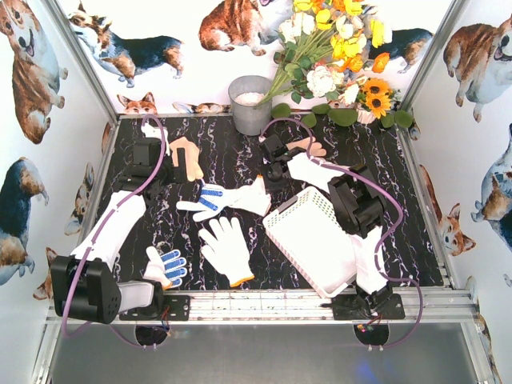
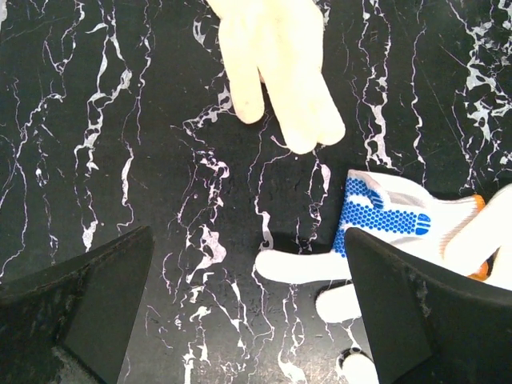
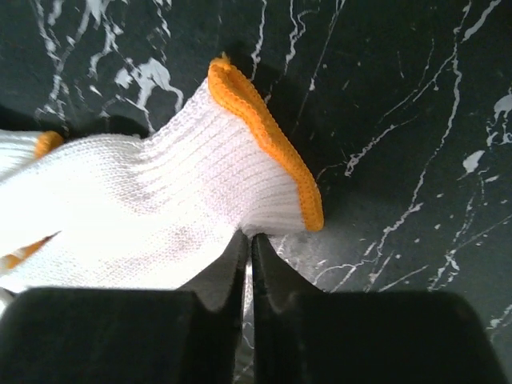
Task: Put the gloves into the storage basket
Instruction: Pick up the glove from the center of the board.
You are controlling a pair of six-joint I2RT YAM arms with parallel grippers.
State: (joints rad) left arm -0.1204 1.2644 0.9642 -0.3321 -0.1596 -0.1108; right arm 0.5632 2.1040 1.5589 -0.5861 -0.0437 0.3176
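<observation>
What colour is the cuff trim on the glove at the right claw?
Orange, on a white glove; clearest in the right wrist view.

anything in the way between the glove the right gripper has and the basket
Nothing visible. The right gripper is shut on the cuff of the white knit glove with an orange edge. The white perforated plastic basket lies close beside it, with only bare tabletop between them.
</observation>
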